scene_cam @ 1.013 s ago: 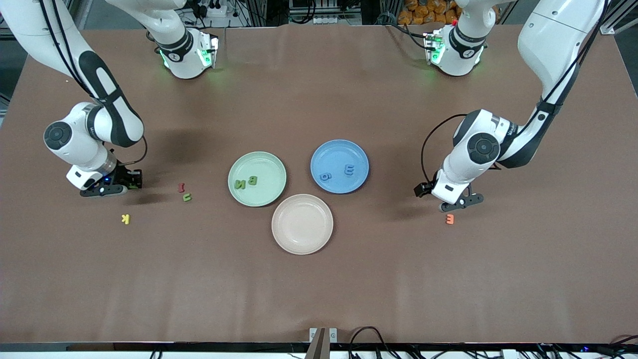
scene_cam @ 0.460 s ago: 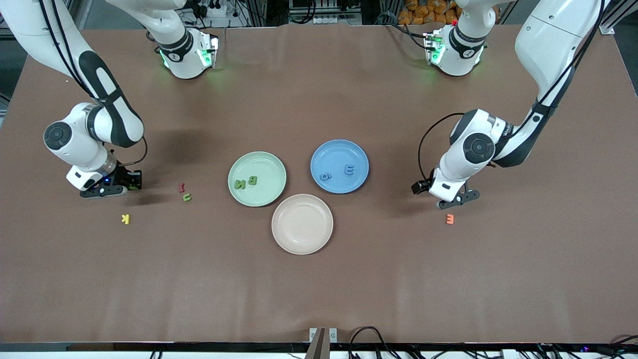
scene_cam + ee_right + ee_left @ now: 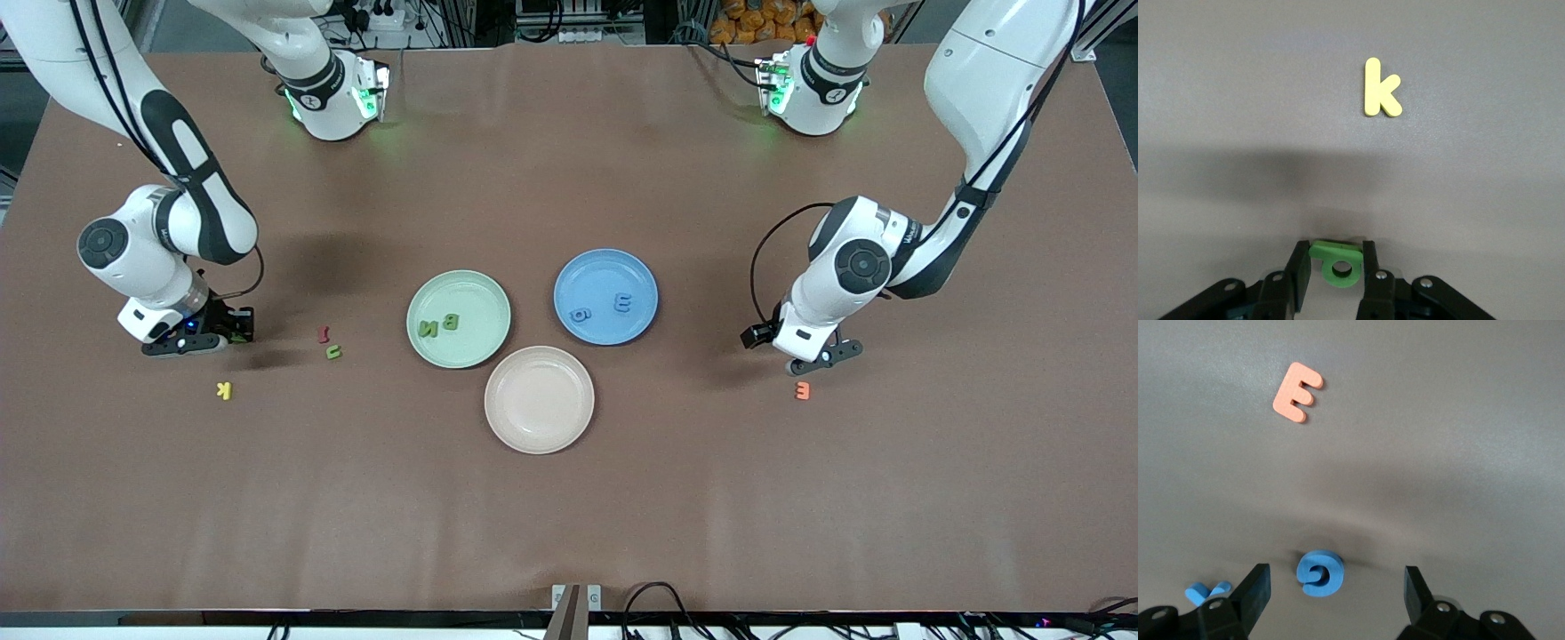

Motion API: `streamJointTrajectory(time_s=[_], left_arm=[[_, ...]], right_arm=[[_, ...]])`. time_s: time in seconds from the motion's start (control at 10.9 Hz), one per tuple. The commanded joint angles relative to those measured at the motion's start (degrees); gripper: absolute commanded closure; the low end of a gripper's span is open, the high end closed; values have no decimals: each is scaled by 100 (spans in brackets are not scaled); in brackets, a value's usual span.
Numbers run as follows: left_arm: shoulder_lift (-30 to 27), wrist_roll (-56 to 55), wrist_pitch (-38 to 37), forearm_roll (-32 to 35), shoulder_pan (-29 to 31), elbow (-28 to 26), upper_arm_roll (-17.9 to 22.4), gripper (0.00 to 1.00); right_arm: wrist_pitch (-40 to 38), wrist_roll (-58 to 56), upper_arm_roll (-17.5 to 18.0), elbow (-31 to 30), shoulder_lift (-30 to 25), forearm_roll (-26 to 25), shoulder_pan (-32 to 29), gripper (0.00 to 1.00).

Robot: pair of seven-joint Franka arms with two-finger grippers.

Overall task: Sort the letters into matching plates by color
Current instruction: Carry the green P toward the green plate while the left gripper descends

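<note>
My left gripper [image 3: 824, 356] hangs low over the table, fingers spread wide on either side of a curled blue letter [image 3: 1319, 572] without touching it. The orange E [image 3: 803, 390] lies at six o'clock of that gripper in the front view. My right gripper [image 3: 191, 340] is clenched on a green letter with a hole [image 3: 1337, 265], and the yellow K [image 3: 224, 389] lies at five o'clock. The green plate [image 3: 471, 293] holds two green letters [image 3: 440, 325]. The blue plate [image 3: 596, 271], at three o'clock of it, holds two blue letters [image 3: 602, 308].
</note>
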Motion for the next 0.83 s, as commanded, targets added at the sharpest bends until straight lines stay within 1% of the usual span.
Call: streamJointTrajectory(time_s=[0.0, 0.09, 0.28, 0.46, 0.74], left_arm=[[-72, -60, 454, -43, 128, -323, -62, 10], [-89, -60, 480, -43, 137, -358, -62, 10], [-125, -52, 760, 18, 155, -551, -54, 10], [-160, -17, 762, 19, 208, -596, -53, 10], [-169, 27, 753, 27, 208, -640, -45, 12]], right_arm=[[-36, 293, 310, -38, -158, 329, -141, 65], [-115, 355, 407, -38, -210, 540, -141, 65], [-387, 373, 618, -20, -350, 1066, -132, 65], [-528, 460, 750, -20, -421, 1480, -79, 65], [-616, 1328, 759, -11, -439, 1500, 289, 65]])
